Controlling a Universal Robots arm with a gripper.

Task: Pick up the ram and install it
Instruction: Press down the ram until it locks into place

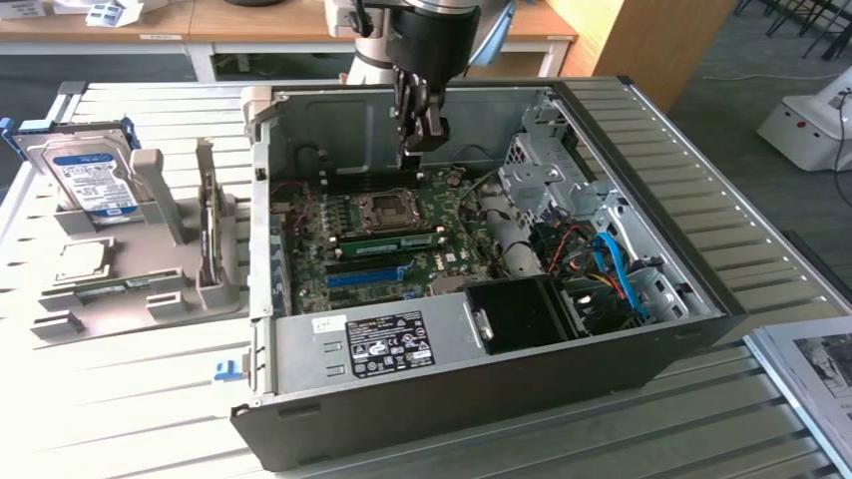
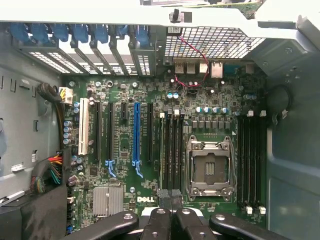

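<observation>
Your claw (image 2: 171,200) is pinched together, right above the ram (image 2: 168,150). It points straight down into the computer case (image 1: 692,289). That ram sits in its slot.

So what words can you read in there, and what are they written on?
"DELL": white letters on the green motherboard, near the end effector.
Black label on the power supply: print too small to read.
Blue-white label on the hard drive: too small to read.
Paper at the exterior view's right: blurred, unreadable.
</observation>
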